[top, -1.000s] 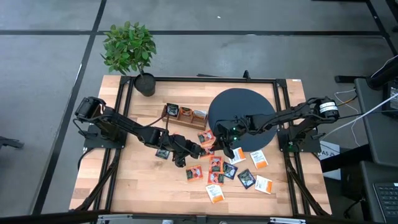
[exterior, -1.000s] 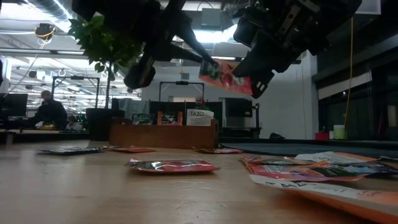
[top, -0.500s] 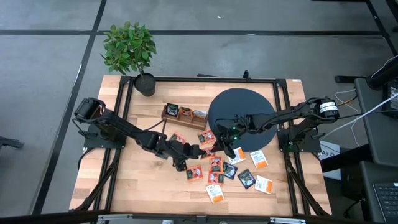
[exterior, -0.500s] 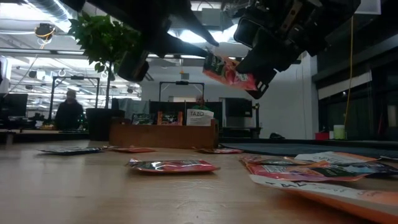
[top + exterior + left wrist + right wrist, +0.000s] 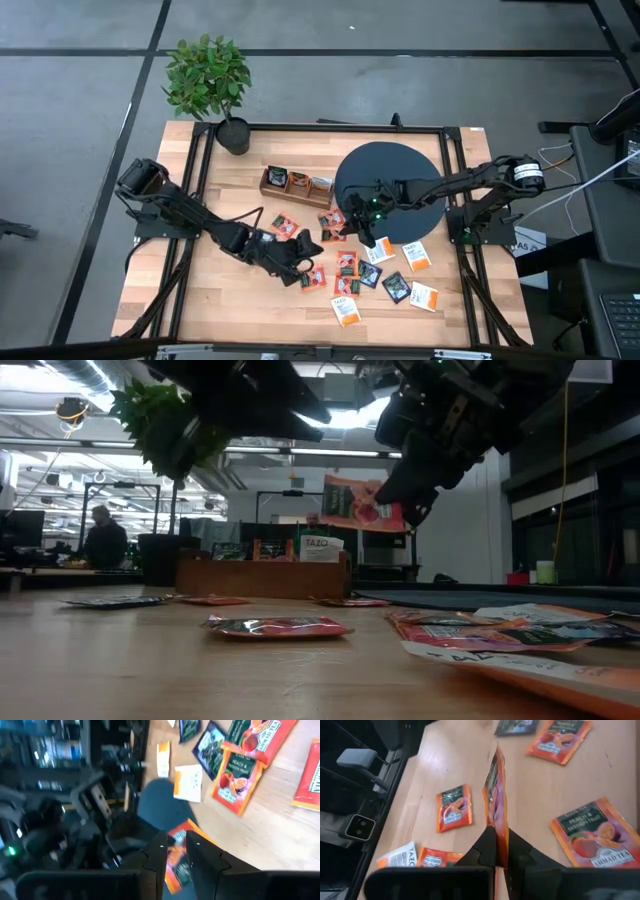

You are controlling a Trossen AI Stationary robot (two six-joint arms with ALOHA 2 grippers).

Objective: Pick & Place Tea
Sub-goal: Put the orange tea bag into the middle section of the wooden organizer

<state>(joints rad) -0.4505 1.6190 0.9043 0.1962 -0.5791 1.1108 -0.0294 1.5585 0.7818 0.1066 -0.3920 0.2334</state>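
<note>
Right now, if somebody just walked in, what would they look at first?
Probably the red-orange sachet dangling in the air, pinched by the right end effector above the middle of the table. Next, the scatter of sachets lying flat on the wood near the black disc. The left end effector hangs close by, holding nothing.

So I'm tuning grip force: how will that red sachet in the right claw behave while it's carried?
Probably light and fairly stiff: the red sachet juts sideways from the right claw, pinched at one edge, without drooping. Its thin glossy look suggests it could slip or twist if squeezed loosely. Unlikely to be fragile.
</note>
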